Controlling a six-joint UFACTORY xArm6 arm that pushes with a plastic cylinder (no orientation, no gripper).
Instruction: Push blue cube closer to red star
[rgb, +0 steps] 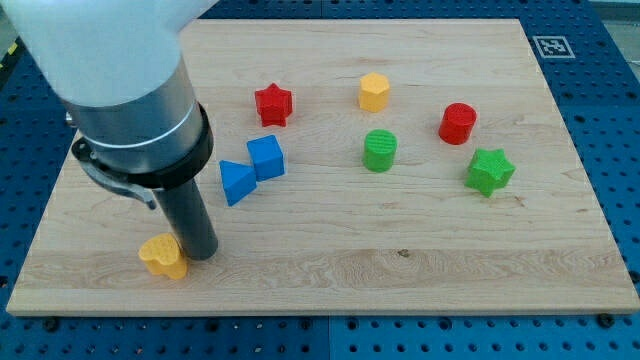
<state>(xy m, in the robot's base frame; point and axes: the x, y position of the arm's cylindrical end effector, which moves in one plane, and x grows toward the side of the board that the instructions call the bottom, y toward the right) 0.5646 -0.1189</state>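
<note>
Dark and straight, the rod comes down from the grey arm housing at the view's left, and my tip (203, 255) rests on the wooden board (400, 260) near its bottom-left corner. The arm carries no jaws at all, only this bare rod, which grips nothing. The tip stands just beside a yellow heart-shaped block (162, 256), on that block's right and seemingly touching it.

Up and to the right of the tip lies the blue triangle (236, 182), and the blue cube (266, 158) sits against the triangle's right side. The red star (273, 104) lies above the cube, near it but apart.

Further right are the yellow hexagonal block (374, 92) near the board's top, the green cylinder (380, 150) below it, the red cylinder (458, 123), and the green star (490, 171) toward the view's right.
</note>
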